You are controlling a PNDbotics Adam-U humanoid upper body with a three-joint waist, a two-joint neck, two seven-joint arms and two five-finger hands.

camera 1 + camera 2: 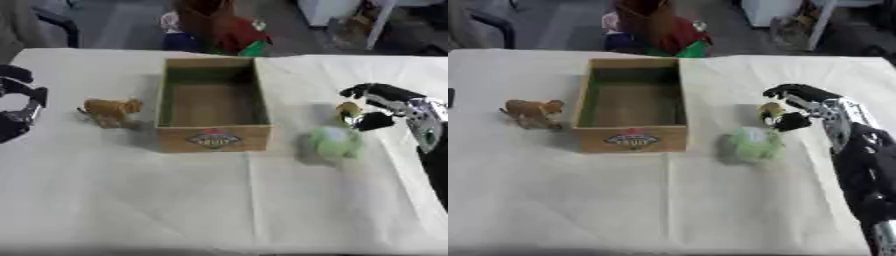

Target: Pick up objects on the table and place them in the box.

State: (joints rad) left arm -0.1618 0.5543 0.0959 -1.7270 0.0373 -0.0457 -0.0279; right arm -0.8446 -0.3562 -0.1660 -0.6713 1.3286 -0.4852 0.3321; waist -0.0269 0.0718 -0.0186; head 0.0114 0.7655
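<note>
Fingers (785,92) of my right hand (820,107) are open beside a small yellow object (771,111) near the desk's (667,210) right edge. Left hand (19,107) idle, left edge, fingers unclear. Box (212,136) empty; green ball (333,142) and toy lion (110,111) still outside.

Tabletop (219,200) covered by a pale cream cloth, with fold creases running across and down it. Grey floor (122,25) beyond the tabletop's far edge. Dark chair (54,22) off the tabletop's far left corner. Red, brown and green shape (219,27) just behind the far edge, unclear what. White furniture (776,12) past the far right corner. Light even, soft shadows.
</note>
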